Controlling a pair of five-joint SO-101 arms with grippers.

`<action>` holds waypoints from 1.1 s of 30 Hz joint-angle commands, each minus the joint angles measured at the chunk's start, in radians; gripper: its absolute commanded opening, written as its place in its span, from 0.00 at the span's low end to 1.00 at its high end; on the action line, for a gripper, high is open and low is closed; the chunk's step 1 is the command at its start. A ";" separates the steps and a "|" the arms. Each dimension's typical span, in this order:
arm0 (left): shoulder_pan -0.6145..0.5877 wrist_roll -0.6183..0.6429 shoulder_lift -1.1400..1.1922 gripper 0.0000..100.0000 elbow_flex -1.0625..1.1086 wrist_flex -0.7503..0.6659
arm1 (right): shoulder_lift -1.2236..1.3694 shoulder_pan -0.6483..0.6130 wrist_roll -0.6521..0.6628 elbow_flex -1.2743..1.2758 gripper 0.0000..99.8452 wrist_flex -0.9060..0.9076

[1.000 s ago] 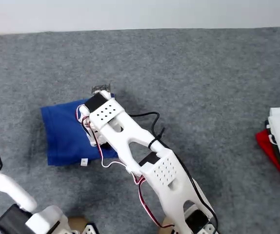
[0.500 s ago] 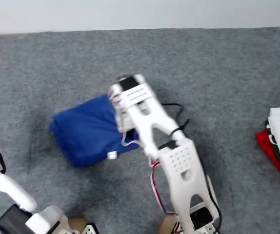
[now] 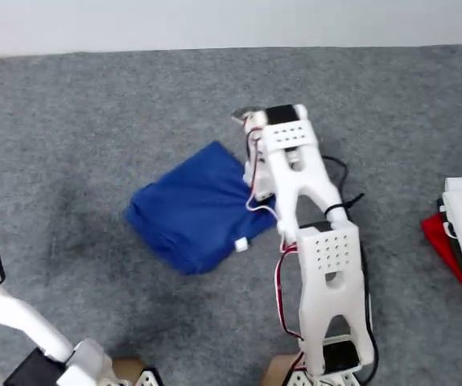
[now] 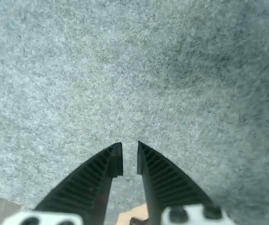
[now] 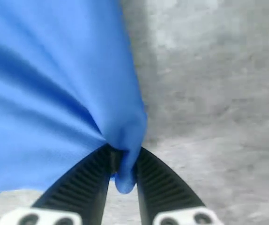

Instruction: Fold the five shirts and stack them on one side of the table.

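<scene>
The stack [image 3: 461,227] of folded shirts, white on top with a dark layer and a red one beneath, sits at 1 side of the grey table [image 3: 94,104] and serves as the goal. The blue shirt [image 3: 192,209] lies well apart from the stack, across the middle of the table, already folded into a compact bundle. The corner nearest the stack is lifted. The right gripper [image 5: 123,165] pinches that corner, its 2 jaws pressed onto a bunched fold of cloth, while the rest of the bundle trails on the table on the side away from the stack. Gripping the stack-facing corner probably lets the arm draw the shirt toward the pile without undoing the fold. A low hold would also let the table bear most of the weight. The left gripper [image 4: 130,161] hangs over bare table, farther from the stack than the shirt. Its jaws are drawn almost together with a thin slit between them and hold nothing. It is likely parked out of the path. The bundle already sits skewed, and a drag could loosen it.
</scene>
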 commanded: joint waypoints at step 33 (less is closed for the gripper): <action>-0.003 -0.087 -0.106 0.07 -0.005 0.008 | -0.374 -0.054 -0.101 -0.057 0.04 0.044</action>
